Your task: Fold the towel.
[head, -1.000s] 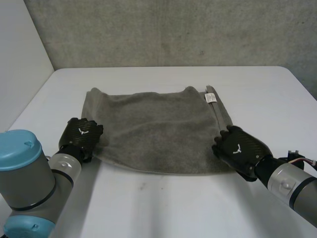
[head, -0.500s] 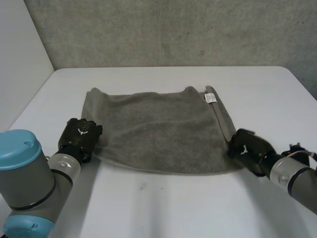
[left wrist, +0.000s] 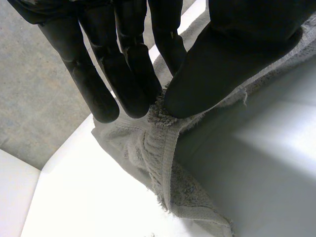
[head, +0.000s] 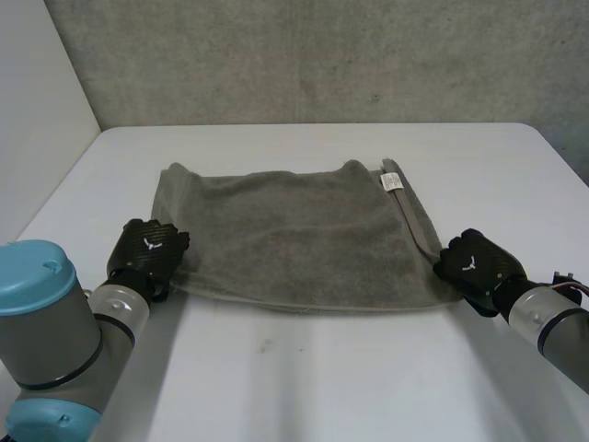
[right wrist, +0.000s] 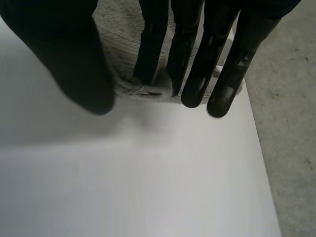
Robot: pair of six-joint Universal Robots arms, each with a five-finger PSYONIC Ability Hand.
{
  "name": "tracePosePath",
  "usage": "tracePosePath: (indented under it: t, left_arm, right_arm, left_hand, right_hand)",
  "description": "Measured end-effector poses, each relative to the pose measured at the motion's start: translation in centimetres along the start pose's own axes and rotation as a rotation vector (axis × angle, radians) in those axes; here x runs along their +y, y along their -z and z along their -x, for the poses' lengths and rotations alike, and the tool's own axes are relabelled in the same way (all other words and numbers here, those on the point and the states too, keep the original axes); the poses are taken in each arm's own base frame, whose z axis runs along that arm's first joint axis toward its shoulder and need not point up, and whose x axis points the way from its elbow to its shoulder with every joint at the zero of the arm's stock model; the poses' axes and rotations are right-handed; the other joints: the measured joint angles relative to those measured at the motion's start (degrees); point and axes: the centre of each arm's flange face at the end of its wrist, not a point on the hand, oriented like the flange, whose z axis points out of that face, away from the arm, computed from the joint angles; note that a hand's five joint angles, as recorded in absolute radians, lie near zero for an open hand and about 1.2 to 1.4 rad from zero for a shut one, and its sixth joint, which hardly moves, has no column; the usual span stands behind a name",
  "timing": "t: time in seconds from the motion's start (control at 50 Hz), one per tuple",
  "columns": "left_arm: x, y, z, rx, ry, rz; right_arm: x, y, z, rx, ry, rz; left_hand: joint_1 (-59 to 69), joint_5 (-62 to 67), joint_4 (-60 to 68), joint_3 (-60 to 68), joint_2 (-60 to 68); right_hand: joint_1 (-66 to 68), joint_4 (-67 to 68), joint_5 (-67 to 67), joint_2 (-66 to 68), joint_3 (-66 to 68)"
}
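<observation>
Towel flat on table between hands. Left hand – thumb and fingers pinch near corner. Right hand – thumb and fingers pinch opposite near corner.

Left hand and right hand: black; each bears a small white mark on its back. Towel: plain grey-brown, no print. A ribbed woven band of the same colour runs along its edge by the left hand. Small white label on the towel, beyond the right hand. Counter: plain white. Wall behind: mottled grey. Left arm: grey, light-blue cap.
</observation>
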Motion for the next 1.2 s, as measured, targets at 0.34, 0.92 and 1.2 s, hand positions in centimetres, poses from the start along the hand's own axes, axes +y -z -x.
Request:
tracePosePath:
  t: [0.34,0.92,1.2]
  left_arm:
    - [-0.8,0.2,0.5,-0.008,-0.002,-0.012]
    - [-16.8,7.0,9.1,-0.077,0.002,-0.255]
    - [-8.2,-4.1,3.5,0.118,-0.011,0.069]
  right_arm:
    - [0.2,-0.3,-3.1,0.12,-0.292,-0.015]
    - [-12.2,11.3,-19.1,0.332,-0.444,-0.041]
    - [-8.1,1.3,-12.6,0.14,-0.37,0.231]
  left_hand:
    - [0.0,0.0,0.0,0.0,0.0]
    - [0.0,0.0,0.0,0.0,0.0]
    - [0.0,0.0,0.0,0.0,0.0]
  right_hand:
    - [11.3,16.5,16.3,15.1,16.1]
    - [11.3,16.5,16.5,15.1,16.5]
    - [11.3,16.5,16.5,15.1,16.5]
